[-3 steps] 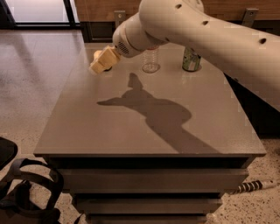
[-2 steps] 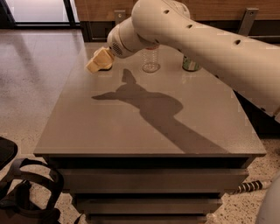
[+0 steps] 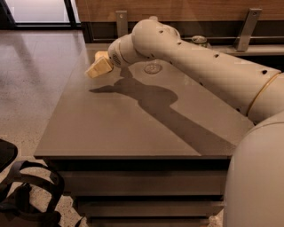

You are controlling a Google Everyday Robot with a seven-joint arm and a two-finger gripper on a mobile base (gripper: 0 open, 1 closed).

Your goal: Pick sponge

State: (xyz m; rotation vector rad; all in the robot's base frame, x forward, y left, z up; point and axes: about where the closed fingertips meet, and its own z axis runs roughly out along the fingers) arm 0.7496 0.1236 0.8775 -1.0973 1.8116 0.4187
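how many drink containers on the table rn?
2. Clear bottle at far middle, partly behind the arm; can farther right, only its top showing above the arm. The arm may hide more. Gripper hovers over the table's far-left corner.

Grey table (image 3: 133,128), smooth matte top, stacked dark tiers below. Gripper (image 3: 98,68) above its far-left corner. Polished speckled floor (image 3: 35,71) on left, reflecting daylight from window (image 3: 37,8). Wood-panelled wall (image 3: 199,9) behind, metal brackets (image 3: 247,27) against it. Black strap-like object (image 3: 26,195) lower left.
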